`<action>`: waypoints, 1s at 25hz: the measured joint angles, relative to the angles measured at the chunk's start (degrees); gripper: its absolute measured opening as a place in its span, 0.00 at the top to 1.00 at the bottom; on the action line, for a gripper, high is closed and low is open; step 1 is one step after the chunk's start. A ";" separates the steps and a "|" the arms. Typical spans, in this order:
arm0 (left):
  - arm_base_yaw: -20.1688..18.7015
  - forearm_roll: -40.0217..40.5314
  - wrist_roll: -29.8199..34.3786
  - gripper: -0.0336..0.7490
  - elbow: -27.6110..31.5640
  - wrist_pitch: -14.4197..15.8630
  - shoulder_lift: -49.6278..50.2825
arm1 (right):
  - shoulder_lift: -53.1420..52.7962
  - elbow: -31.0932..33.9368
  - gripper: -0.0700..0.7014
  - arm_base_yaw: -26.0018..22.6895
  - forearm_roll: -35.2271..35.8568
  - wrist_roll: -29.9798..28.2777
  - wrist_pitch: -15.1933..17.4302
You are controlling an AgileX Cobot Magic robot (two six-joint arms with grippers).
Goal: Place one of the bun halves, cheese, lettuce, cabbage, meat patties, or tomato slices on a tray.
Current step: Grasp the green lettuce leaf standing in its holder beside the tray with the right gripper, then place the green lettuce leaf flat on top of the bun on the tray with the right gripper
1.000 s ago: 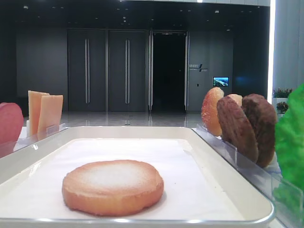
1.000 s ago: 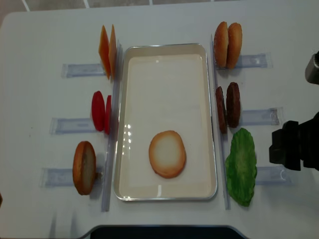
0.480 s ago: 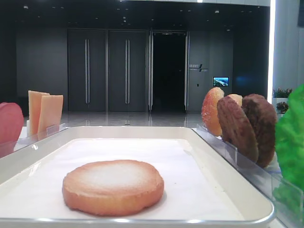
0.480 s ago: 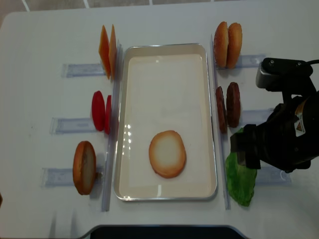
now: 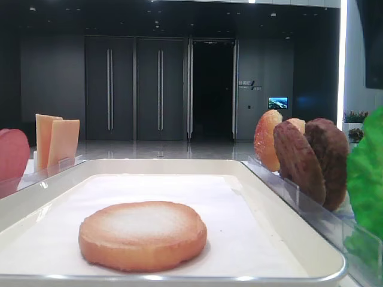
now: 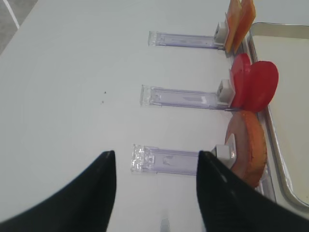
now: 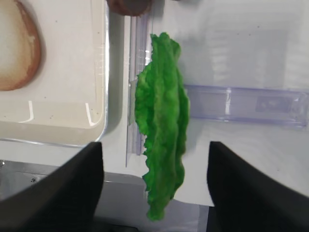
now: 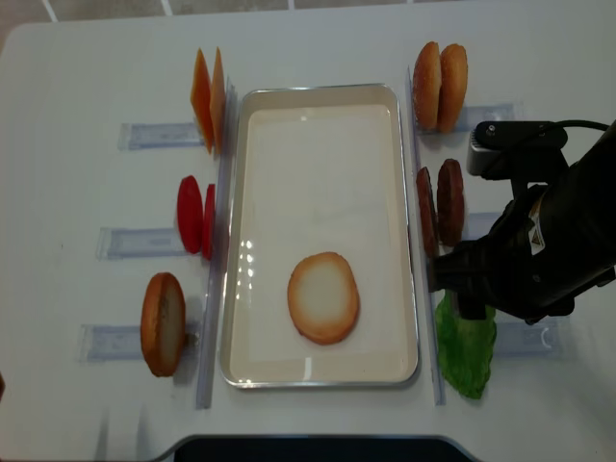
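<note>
1. Since a moment ago, the right gripper [image 7: 154, 183] has slid in from the right edge and now hangs over the lettuce [image 8: 466, 354].
2. Its two dark fingers [image 7: 63, 188] stand wide apart, one on each side of the green leaf, and they hold nothing.
3. From the right wrist camera, the lettuce stands on its edge against a clear rack [image 7: 246, 104], just beside the tray [image 8: 239, 231].
4. One bun half [image 8: 323, 297] lies flat on the tray, pale face up, near the front end.
5. Two more bun halves [image 8: 440, 87] stand in a rack at the far right of the tray.
6. Two meat patties [image 8: 440, 206] stand on edge between those buns and the lettuce.
7. On the left side, two cheese slices [image 8: 208, 98] stand at the back, two tomato slices [image 8: 195, 216] in the middle, and another bun [image 8: 163, 323] at the front.
8. The left gripper [image 6: 157, 193] hangs over the white table [image 6: 72, 87], well apart from the food, with its fingers wide apart and nothing between them.
</note>
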 joint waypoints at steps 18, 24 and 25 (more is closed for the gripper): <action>0.00 0.00 0.00 0.44 0.00 0.00 0.00 | 0.81 0.00 0.84 0.00 0.00 -1.57 -0.32; 0.00 0.00 0.00 0.44 0.00 0.00 0.00 | -1.61 -0.21 0.84 0.00 1.64 -2.16 -0.36; 0.00 0.00 0.00 0.44 0.00 0.00 0.00 | -2.52 -0.51 0.84 0.00 2.18 -2.24 -0.36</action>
